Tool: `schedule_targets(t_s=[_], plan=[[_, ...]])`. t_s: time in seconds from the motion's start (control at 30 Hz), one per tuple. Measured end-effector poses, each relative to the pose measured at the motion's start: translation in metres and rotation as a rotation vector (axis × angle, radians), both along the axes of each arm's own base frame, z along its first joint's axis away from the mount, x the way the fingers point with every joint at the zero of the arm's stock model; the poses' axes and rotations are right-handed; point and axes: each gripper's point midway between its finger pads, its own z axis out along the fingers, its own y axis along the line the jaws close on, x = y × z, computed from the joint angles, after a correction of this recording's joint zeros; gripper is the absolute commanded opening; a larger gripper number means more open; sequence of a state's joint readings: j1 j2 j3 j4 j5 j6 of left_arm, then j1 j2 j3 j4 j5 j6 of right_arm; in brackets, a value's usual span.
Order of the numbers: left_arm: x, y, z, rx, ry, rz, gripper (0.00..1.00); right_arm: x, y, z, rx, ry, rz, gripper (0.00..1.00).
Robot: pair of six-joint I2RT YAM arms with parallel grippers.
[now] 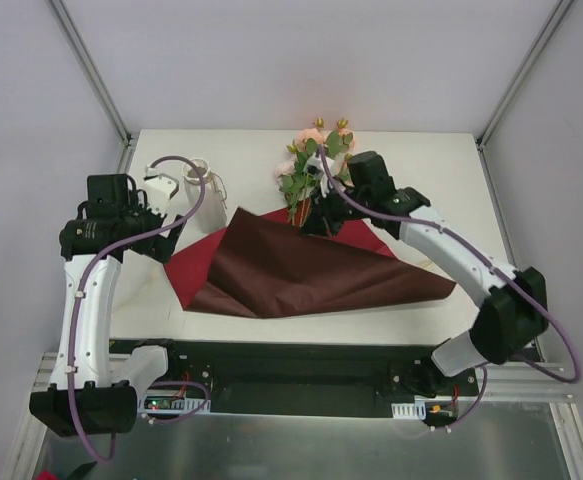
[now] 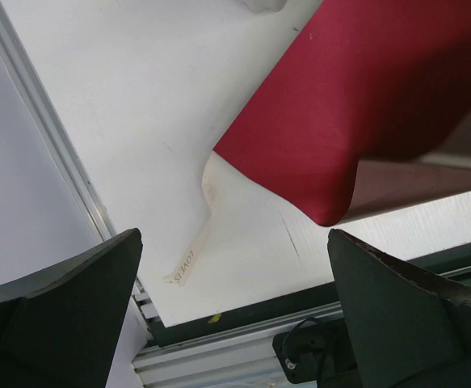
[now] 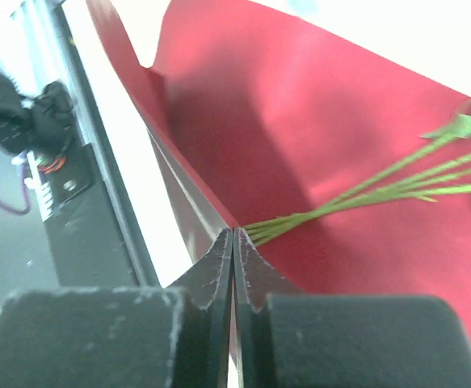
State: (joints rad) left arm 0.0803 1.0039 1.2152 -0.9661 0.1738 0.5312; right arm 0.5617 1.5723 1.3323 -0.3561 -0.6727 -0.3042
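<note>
A sheet of wrapping paper (image 1: 291, 270), red on one face and dark maroon on the other, lies on the white table (image 1: 431, 170) with its front part folded over toward the back. A bunch of pink flowers (image 1: 316, 150) lies at the paper's far edge, its green stems (image 3: 364, 190) resting on the red face (image 3: 300, 105). My right gripper (image 1: 321, 222) (image 3: 233, 236) is shut on the paper's edge right beside the stem ends. My left gripper (image 1: 167, 236) (image 2: 233, 242) hangs open above the paper's left corner (image 2: 364, 89) and holds nothing.
A white container (image 1: 199, 192) stands at the back left, close to my left arm. A pale ribbon (image 2: 193, 246) printed with letters lies under the paper's left corner, near the table's front edge. A black rail (image 1: 301, 375) runs along the front.
</note>
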Motion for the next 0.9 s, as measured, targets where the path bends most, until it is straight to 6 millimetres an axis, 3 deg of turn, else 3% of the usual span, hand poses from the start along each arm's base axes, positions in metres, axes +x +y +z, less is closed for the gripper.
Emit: schedule_targets(t_s=[0.1, 0.23, 0.47, 0.5, 0.63, 0.77, 0.9], plan=[[0.007, 0.0, -0.002, -0.011, 0.013, 0.014, 0.99, -0.049, 0.012, 0.02, 0.018, -0.058, 0.078, 0.01], [0.01, 0.0, -0.007, -0.02, 0.034, 0.023, 0.99, -0.13, 0.017, 0.023, -0.004, -0.091, 0.207, 0.01], [0.015, 0.0, 0.0, -0.029, 0.011, 0.036, 0.99, -0.223, -0.009, 0.008, -0.089, -0.088, 0.312, 0.05], [0.016, 0.0, 0.001, -0.03, 0.009, 0.038, 0.99, -0.234, -0.013, 0.006, -0.101, -0.078, 0.322, 0.08], [0.021, 0.001, 0.001, -0.027, 0.007, 0.045, 0.99, -0.267, -0.028, -0.005, -0.145, -0.027, 0.35, 0.5], [0.025, 0.006, 0.001, -0.006, -0.001, 0.061, 0.99, -0.291, -0.042, -0.018, -0.215, 0.032, 0.381, 0.7], [0.027, 0.01, 0.003, 0.012, -0.014, 0.075, 0.99, -0.291, -0.055, -0.011, -0.283, 0.043, 0.349, 0.82]])
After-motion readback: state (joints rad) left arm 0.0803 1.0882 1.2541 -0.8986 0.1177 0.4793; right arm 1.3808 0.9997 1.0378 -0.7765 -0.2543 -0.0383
